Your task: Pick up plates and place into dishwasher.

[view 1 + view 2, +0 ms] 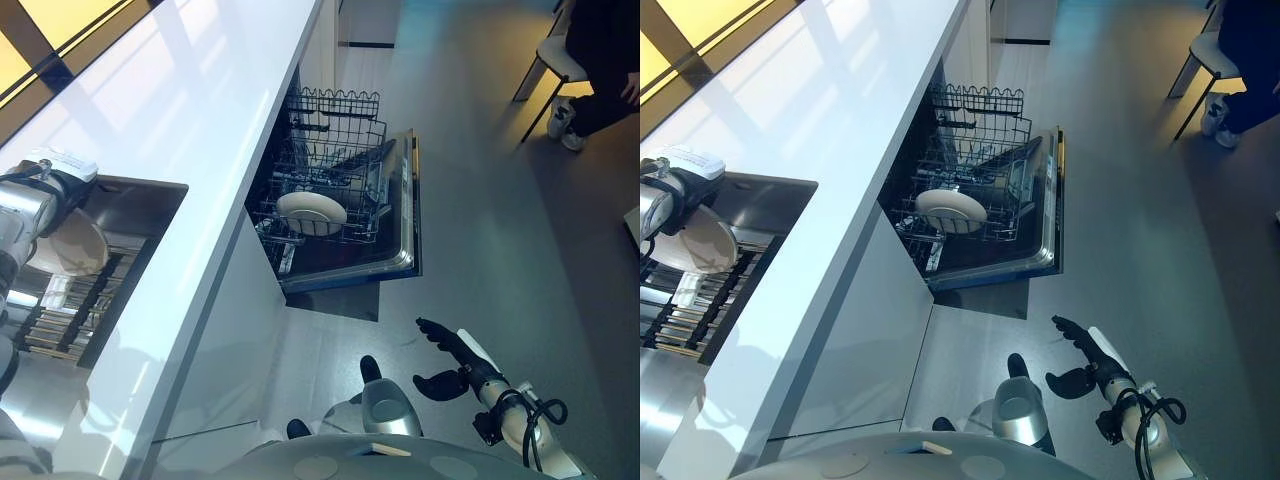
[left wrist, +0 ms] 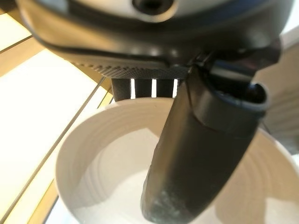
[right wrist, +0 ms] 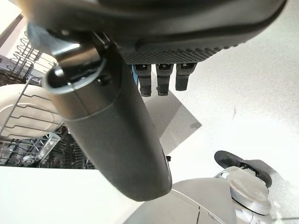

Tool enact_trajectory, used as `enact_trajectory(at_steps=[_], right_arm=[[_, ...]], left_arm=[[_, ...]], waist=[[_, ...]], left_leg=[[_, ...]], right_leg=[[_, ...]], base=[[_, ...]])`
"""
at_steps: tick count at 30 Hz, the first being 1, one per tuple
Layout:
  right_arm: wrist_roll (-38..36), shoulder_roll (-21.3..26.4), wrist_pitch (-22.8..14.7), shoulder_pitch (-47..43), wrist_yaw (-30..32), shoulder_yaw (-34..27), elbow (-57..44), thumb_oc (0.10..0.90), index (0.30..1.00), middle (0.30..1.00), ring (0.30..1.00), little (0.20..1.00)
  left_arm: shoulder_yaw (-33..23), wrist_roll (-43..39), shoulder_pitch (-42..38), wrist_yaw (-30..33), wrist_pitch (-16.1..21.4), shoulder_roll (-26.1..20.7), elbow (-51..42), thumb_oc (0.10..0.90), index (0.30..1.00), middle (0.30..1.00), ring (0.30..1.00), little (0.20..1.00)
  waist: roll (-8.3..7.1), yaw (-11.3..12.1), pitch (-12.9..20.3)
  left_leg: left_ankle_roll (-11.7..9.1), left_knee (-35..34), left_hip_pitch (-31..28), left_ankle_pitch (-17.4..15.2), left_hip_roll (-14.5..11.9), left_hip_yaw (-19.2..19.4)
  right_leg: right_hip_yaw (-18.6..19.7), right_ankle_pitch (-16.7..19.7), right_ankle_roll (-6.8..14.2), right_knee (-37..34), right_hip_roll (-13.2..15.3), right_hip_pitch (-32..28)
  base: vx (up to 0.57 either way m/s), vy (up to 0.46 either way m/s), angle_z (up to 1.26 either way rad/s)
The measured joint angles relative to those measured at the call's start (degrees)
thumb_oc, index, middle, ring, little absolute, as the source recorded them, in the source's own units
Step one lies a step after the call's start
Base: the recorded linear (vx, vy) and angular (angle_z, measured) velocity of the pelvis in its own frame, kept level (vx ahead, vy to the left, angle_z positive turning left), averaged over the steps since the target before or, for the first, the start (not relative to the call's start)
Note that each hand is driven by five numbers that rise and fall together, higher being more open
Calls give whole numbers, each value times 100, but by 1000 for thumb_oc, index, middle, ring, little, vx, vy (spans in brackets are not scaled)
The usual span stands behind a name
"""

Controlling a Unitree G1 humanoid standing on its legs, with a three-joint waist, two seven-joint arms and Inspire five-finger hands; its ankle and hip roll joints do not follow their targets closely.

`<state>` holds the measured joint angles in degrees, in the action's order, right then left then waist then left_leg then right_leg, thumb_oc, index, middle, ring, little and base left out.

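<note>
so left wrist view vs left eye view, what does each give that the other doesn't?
Left wrist view: the thumb lies pressed into the inside of the white plate, whose ringed inner surface is visible.

Left eye view: the sink beneath that plate, the white counter, the open dishwasher with a plate in the lower rack, the right hand open over the floor, and a seated person.

Both: the left hand shut on the white plate.
</note>
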<state>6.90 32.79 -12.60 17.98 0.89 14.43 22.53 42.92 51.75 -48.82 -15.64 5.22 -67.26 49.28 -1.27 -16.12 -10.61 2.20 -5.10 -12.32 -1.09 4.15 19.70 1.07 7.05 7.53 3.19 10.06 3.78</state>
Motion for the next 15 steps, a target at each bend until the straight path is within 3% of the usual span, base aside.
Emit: enact_trajectory(at_steps=[7,11,15], right_arm=[[-2,0,0,-39,-2,2,0,800,900,900,900,900],[-3,0,0,-80,5,6,-1,800,900,900,900,900],[-5,-1,-16,-59,92,22,-2,800,900,900,900,900]], left_arm=[[53,198,-62,-7,1,56,7,100,300,300,300,200],[138,166,-66,341,-2,57,63,100,300,300,300,200],[120,-817,-66,961,-169,59,3,100,300,300,300,200]], waist=[[23,12,-14],[23,46,-14],[23,172,-14]], left_leg=[[-2,1,1,1,-6,-8],[-1,1,2,8,-15,-22],[-11,1,19,32,-48,-76]], right_leg=[[-17,0,0,-6,1,-5],[-31,0,0,-6,14,-13],[-71,-1,0,-10,19,-27]], base=[[-20,-30,1],[-46,-69,2],[-69,-107,8]])
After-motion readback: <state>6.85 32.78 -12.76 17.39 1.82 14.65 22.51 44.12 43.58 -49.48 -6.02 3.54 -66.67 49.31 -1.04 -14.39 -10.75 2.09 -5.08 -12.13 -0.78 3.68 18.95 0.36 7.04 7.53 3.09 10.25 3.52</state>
